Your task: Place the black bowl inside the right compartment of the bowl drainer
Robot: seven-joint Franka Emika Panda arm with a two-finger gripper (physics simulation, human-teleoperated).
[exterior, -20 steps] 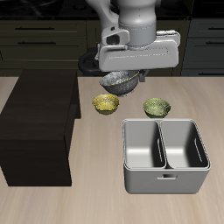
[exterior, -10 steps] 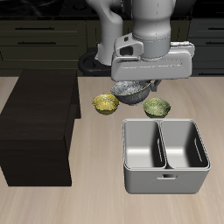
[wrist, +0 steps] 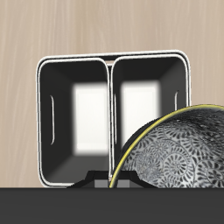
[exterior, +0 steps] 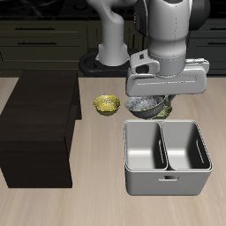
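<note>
Bowl, the black bowl (wrist: 179,154), dark grey w/ silvery mottled pattern, thin yellowish rim, hangs in the air under the gripper (exterior: 148,99), just behind the bowl drainer (exterior: 167,183), whose 2 wells sit bare. Gripper pinches the bowl's rim; fingers mostly hidden by wrist housing. Bowl partly cut off in wrist view.

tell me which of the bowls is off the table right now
The black bowl, the wide speckled one, hangs lifted under the tool just behind the bowl drainer. The yellow-green bowl in clear view sits on the table.
</note>
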